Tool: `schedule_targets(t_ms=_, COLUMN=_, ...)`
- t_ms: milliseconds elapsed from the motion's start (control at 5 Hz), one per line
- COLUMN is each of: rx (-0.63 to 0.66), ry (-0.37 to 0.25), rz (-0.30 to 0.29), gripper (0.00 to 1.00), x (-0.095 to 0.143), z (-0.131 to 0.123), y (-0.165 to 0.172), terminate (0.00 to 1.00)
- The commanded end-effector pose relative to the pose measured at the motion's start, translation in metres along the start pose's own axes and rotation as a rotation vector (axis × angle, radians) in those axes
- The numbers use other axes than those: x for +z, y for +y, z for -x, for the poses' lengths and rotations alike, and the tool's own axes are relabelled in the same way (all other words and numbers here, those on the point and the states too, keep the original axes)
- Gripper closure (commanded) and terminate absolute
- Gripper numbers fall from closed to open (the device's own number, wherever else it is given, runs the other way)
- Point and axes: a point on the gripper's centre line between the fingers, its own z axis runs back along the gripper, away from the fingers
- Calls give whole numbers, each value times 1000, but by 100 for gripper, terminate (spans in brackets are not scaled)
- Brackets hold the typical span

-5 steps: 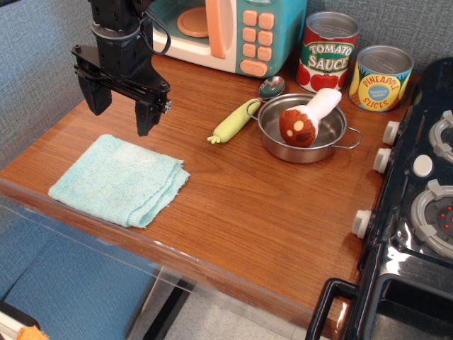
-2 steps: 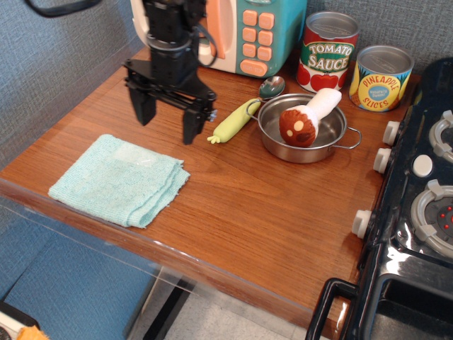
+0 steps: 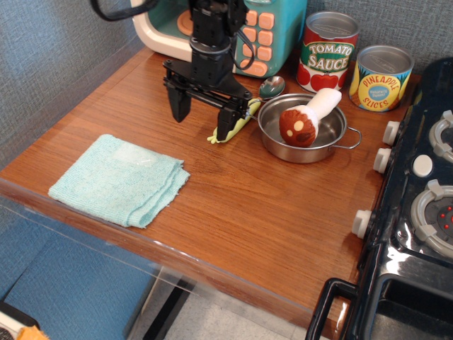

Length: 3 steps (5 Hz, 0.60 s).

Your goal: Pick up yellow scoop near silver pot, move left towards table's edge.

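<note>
Across the whole view I've got the table (image 3: pixel 233 205), brown wood grain with a glossy rounded front lip running from nine o'clock down toward five o'clock. Behind it at twelve o'clock and along the left side is a grey-blue textured wall (image 3: pixel 49 49). At three o'clock the black toy stove (image 3: pixel 417 212) butts against the tabletop, its white knobs facing me. Up at twelve o'clock sits the teal toy microwave (image 3: pixel 255 35), partly hidden by my arm.

Open wood: a broad bare stretch runs from the centre toward five o'clock, and another strip lies between the cloth and the wall at ten o'clock. The folded pale-blue cloth (image 3: pixel 120 178) lies at eight o'clock, close to the front edge.

At one o'clock stand two cans, the tomato sauce can (image 3: pixel 327 51) and the pineapple slices can (image 3: pixel 382 76), side by side against the wall. Just in front of them is the silver pot (image 3: pixel 306 131), with a plush mushroom (image 3: pixel 304 120) lying tilted inside it.

My gripper (image 3: pixel 202 120) hangs at eleven o'clock, fingers spread wide and holding nothing. Its right-hand finger tip overlaps the yellow scoop (image 3: pixel 237 120) in my view; I can't tell if it touches. The scoop lies on the wood just left of the pot, its shiny bowl toward the microwave.
</note>
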Motion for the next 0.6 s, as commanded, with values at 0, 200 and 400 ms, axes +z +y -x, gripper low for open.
schedule_targets(t_ms=0, rx=73, ry=-16, rz=29, gripper=0, x=1, z=-18, y=-1, terminate=0)
schedule_targets(t_ms=200, rx=112, ry=-6, rz=46, gripper=0, x=-5, z=-21, y=-2, terminate=0)
schedule_targets(t_ms=400, rx=102, ry=10, rz=47, gripper=0, x=-16, z=-23, y=-3, terminate=0)
